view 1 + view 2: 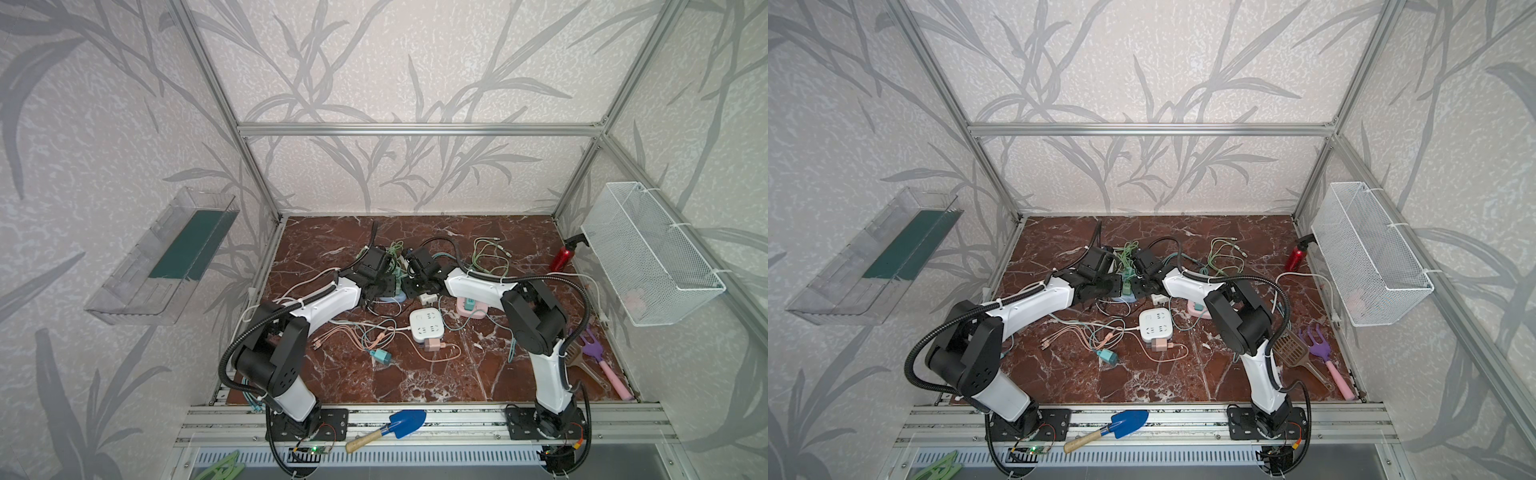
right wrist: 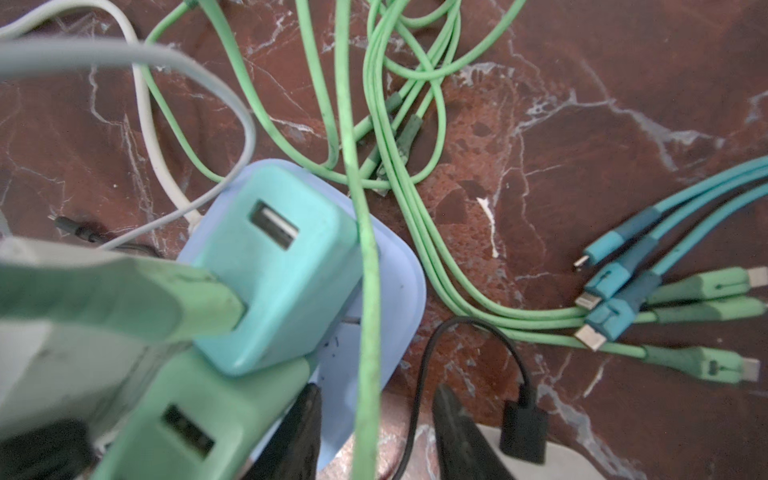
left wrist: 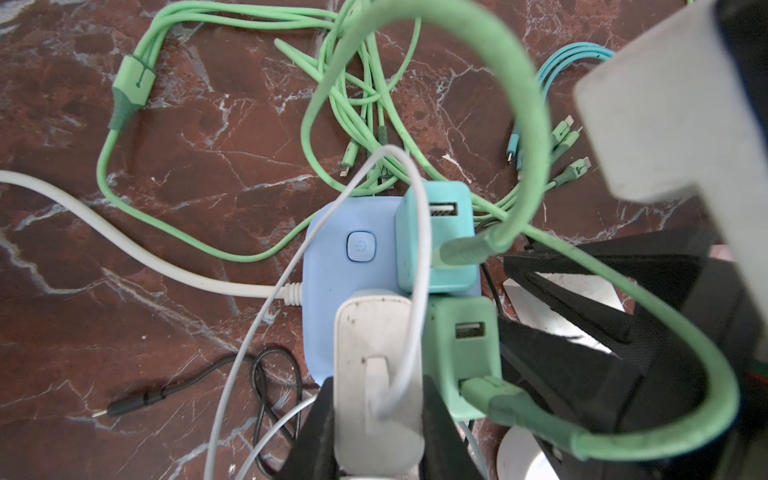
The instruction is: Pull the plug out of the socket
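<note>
A light blue socket (image 3: 328,286) lies on the marble floor with three plugs in it: a white plug (image 3: 376,332), a teal plug (image 3: 434,237) and a green plug (image 3: 465,345). My left gripper (image 3: 378,399) is shut on the white plug, one black finger on each side of it. My right gripper (image 2: 380,419) is open, its fingers astride the corner of the socket (image 2: 390,291) beside the green plug (image 2: 199,415), with a green cable (image 2: 368,291) hanging between them. In both top views the two grippers meet over the socket (image 1: 397,297) (image 1: 1128,296).
Green and teal cables (image 2: 623,291) sprawl behind the socket. A white power cube (image 1: 428,326), a pink socket (image 1: 471,309) and a loose teal plug (image 1: 381,356) lie nearby. A red bottle (image 1: 561,257) and a wire basket (image 1: 652,253) are at the right.
</note>
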